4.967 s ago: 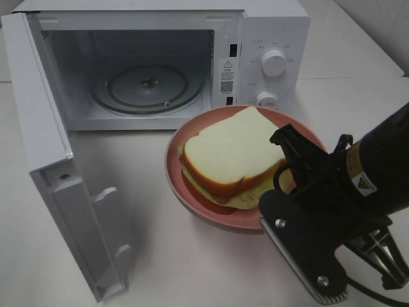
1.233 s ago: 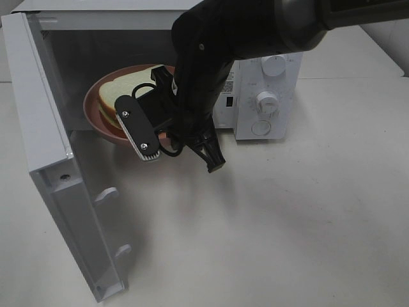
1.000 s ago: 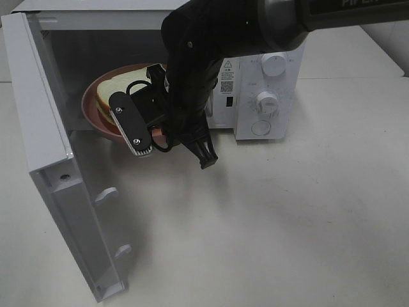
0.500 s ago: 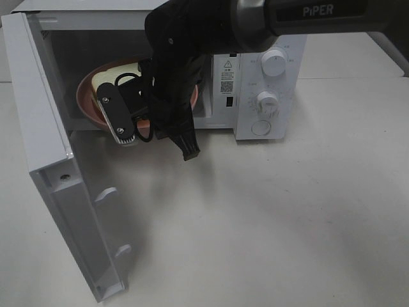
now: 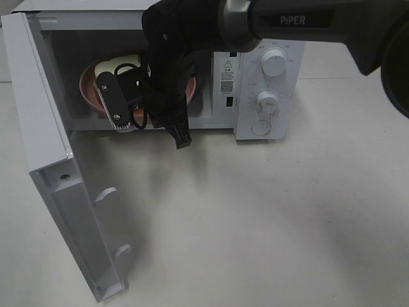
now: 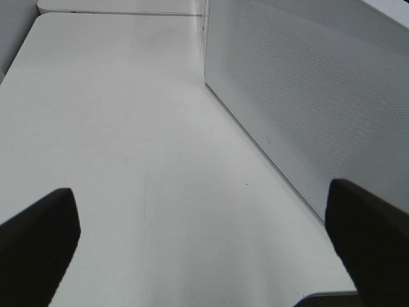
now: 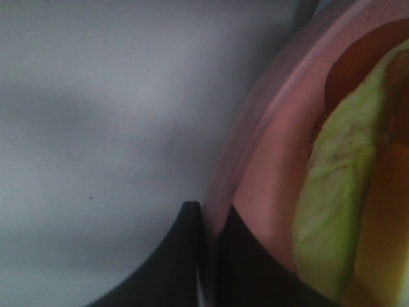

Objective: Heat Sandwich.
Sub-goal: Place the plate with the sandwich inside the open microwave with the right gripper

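Observation:
The sandwich lies on a round pink plate inside the open microwave, mostly hidden behind my right arm. My right gripper reaches across into the cavity and is shut on the plate's near rim. In the right wrist view the gripper pinches the pink rim, with the sandwich's yellow-green filling just beyond. I cannot tell whether the plate rests on the microwave floor. My left gripper is open and empty, low over the table beside the microwave door.
The microwave door stands swung open at the left, and its perforated face shows in the left wrist view. Two control knobs are on the microwave's right panel. The white table spreads in front.
My right gripper has carried the plate with the sandwich from in front of the microwave leftward and deeper into the cavity. The door has not moved.

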You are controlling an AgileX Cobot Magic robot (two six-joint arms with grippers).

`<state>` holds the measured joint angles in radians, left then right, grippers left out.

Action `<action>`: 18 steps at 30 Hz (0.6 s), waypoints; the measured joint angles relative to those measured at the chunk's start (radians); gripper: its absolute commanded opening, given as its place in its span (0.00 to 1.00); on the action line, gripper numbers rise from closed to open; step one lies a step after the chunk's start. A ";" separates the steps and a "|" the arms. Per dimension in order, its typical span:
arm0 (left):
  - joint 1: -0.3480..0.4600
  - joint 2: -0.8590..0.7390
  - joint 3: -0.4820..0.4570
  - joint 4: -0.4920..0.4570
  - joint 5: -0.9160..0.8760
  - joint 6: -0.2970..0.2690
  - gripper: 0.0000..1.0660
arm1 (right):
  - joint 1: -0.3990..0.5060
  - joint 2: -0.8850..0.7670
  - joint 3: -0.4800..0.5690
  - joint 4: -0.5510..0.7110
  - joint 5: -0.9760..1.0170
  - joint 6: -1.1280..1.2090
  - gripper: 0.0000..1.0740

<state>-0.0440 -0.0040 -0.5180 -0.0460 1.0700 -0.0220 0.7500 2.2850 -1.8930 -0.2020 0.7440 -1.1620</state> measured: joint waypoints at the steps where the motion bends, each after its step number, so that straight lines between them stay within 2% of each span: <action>1: 0.000 0.000 0.000 0.003 0.000 0.000 0.94 | 0.000 0.009 -0.014 0.000 0.000 0.000 0.00; 9: 0.000 0.000 0.000 0.065 0.000 0.000 0.94 | -0.012 0.069 -0.096 -0.018 0.002 0.000 0.00; 18: 0.000 0.000 0.000 0.076 0.000 0.000 0.94 | -0.030 0.102 -0.156 -0.046 -0.003 0.000 0.00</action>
<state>-0.0440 -0.0040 -0.5180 0.0300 1.0700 -0.0220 0.7200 2.3870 -2.0490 -0.2480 0.7410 -1.1620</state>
